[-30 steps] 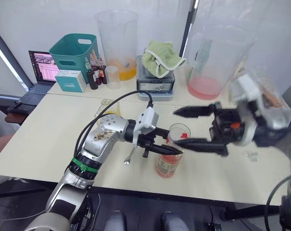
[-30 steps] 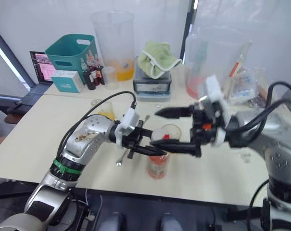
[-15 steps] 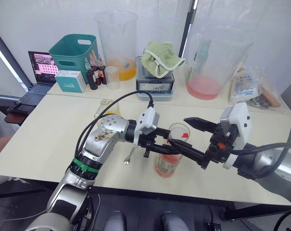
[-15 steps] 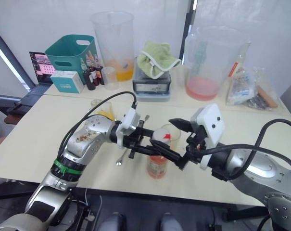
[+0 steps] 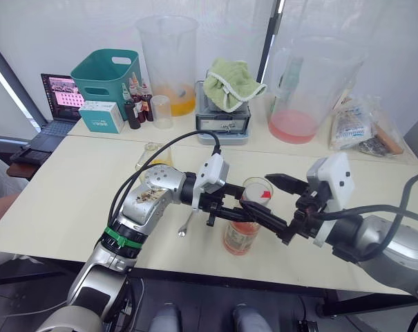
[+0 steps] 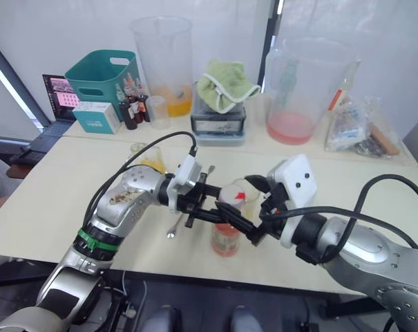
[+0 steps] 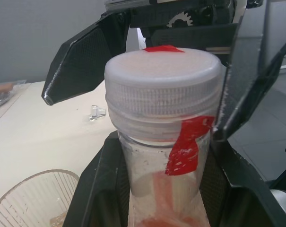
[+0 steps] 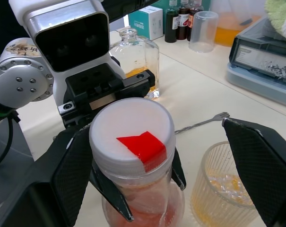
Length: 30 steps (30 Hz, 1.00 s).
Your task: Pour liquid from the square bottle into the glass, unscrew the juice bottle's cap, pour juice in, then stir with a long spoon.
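Juice bottle (image 5: 241,232) stands upright beside the glass (image 5: 258,188), left gripper (image 8: 133,189) clamped on its neck. Right gripper (image 7: 147,80) spread wide around the white cap (image 7: 164,75): centre first, then close squarely before twisting.

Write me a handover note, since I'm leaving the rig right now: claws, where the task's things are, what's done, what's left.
Left claw: shut on the juice bottle, upright near the table's front edge.
Right claw: open, fingers either side of the white cap, not gripping.
Glass: beside the bottle, a little yellow liquid inside.
Square bottle: stands behind, unstoppered, part full.
Long spoon: lies on the table.
Done: apparently the first pour.
Left: uncap, pour juice, stir.
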{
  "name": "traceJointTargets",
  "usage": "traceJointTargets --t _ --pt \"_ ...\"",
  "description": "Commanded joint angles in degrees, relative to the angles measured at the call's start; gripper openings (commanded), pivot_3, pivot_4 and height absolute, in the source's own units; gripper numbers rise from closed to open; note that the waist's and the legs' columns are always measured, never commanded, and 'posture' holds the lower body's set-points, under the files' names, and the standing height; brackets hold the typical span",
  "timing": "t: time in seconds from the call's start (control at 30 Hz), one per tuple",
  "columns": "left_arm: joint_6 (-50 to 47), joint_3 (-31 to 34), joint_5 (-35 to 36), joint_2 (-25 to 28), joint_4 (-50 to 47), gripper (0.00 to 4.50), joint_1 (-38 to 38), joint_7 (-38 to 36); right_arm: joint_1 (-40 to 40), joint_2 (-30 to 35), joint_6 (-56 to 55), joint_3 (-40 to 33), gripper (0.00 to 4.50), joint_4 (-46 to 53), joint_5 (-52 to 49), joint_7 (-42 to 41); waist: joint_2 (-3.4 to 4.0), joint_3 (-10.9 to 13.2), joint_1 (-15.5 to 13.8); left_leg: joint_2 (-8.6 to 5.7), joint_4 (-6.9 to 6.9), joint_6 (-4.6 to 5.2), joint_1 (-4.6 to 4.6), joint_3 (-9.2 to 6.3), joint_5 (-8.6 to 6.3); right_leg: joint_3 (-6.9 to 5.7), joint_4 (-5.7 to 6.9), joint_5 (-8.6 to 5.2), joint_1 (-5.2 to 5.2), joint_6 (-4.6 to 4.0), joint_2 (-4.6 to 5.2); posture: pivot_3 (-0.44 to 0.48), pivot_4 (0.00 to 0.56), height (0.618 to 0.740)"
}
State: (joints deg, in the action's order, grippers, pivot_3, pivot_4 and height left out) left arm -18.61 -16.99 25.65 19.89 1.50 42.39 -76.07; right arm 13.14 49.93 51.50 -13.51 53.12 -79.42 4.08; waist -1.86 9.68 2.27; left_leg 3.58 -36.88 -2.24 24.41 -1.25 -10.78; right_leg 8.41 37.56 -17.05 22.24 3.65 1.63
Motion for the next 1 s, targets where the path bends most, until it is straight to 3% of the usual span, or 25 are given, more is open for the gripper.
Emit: traceJointTargets --t 0.03,0.13,0.43,0.63,0.73,0.87,1.0 --pt "1.0 0.1 -1.3 0.0 1.0 1.51 0.5 0.1 0.0 0.7 -2.7 0.0 4.45 1.2 -0.5 1.1 0.0 0.0 0.0 0.0 0.0 0.0 0.0 0.0 0.0 0.0 0.0 0.0 0.0 0.0 0.0 0.0 0.15 0.74" --pt "1.1 0.1 -1.4 0.0 1.1 1.51 0.5 0.0 0.0 1.0 -3.5 0.5 4.45 1.2 -0.6 1.5 0.0 0.0 0.0 0.0 0.0 0.0 0.0 0.0 0.0 0.0 0.0 0.0 0.0 -0.01 0.0 0.0 0.15 0.74" --pt "1.0 -0.1 -1.3 0.2 0.8 1.51 0.3 -0.1 -0.9 2.5 -5.2 0.8 1.74 1.0 -0.3 0.9 0.0 0.0 0.0 0.0 0.0 0.0 0.0 0.0 0.0 0.0 -0.01 -0.01 0.0 -0.01 0.0 0.0 0.15 0.74" --pt "0.9 -0.1 -1.3 0.6 0.8 1.51 0.1 -0.3 1.2 2.2 -6.0 2.2 1.74 -0.5 0.8 -2.5 0.0 0.0 0.1 0.01 0.0 0.0 0.0 0.0 0.0 0.0 -0.01 -0.01 0.0 -0.02 0.0 0.0 0.15 0.74" --pt "0.8 -0.2 -1.3 0.9 0.8 1.51 0.2 -0.7 3.6 1.9 -7.0 4.4 1.74 -6.6 4.2 -17.9 0.0 0.0 0.2 0.02 0.0 0.01 -0.03 0.0 0.01 0.0 0.0 -0.01 -0.01 -0.02 -0.01 0.0 0.15 0.74" --pt "0.7 -0.4 -1.3 1.6 0.4 1.51 0.3 -1.2 9.4 3.8 -9.7 11.3 1.74 -19.6 14.5 -44.6 0.01 0.0 0.4 0.06 0.0 0.02 -0.11 0.02 0.01 0.0 -0.02 -0.01 -0.04 -0.03 -0.07 0.0 0.15 0.74" --pt "0.7 -0.5 -1.5 2.2 -0.1 1.51 0.1 -1.4 16.9 3.4 -11.2 17.6 1.74 -28.6 21.7 -61.1 0.02 0.0 0.5 0.15 0.03 0.03 -0.16 0.01 0.01 -0.01 0.01 -0.03 -0.05 -0.06 -0.18 0.0 0.15 0.74"
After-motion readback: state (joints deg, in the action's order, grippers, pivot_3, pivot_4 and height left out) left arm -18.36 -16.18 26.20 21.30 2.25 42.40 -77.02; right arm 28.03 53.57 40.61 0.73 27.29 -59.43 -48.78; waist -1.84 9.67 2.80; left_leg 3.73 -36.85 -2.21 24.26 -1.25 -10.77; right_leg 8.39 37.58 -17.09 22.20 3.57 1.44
